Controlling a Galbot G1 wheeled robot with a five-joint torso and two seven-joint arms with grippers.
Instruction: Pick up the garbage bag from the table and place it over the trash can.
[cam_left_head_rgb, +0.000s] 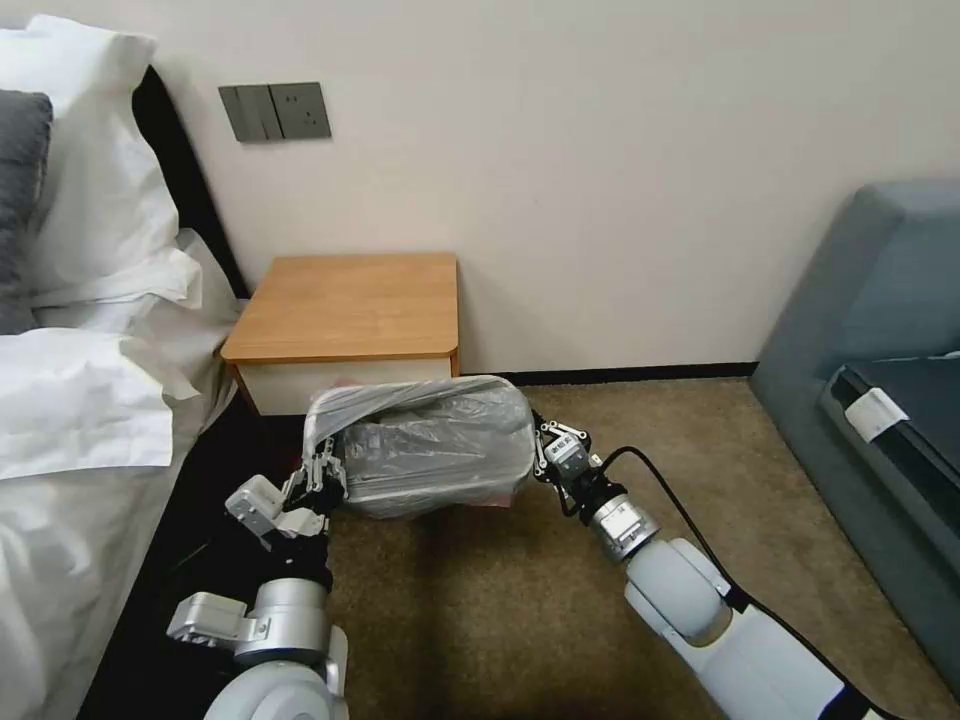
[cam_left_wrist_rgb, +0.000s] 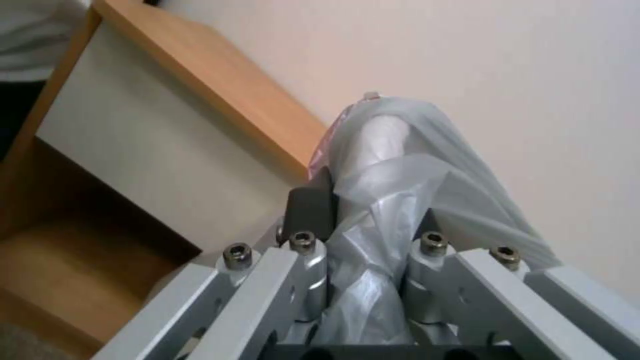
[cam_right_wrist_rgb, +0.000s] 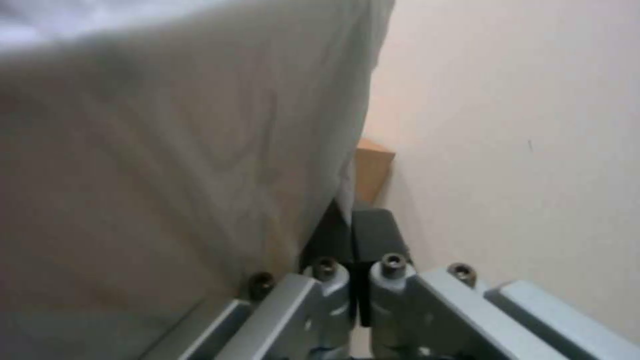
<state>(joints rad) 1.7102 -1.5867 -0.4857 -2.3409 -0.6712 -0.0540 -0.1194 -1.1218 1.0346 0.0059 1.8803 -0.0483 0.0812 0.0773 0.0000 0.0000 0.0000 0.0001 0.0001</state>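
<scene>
Garbage bag (cam_left_head_rgb: 430, 440) draped over trash can (cam_left_head_rgb: 440, 497) in front of table (cam_left_head_rgb: 350, 305); left gripper (cam_left_head_rgb: 322, 478) and right gripper (cam_left_head_rgb: 545, 452) pinch opposite edges, likely to keep its mouth stretched over the rim

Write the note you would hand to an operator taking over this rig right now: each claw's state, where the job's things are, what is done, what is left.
Left claw: shut on the garbage bag, at its left edge.
Right claw: shut on the bag's right edge.
The bag is off the table and stretched between both claws, draped over the trash can in the air in front of the table.
Done: pickup, bag spread over the can.
Left: check the rim is seated all round, then release both claws. The far rim cannot be judged from here.
</scene>
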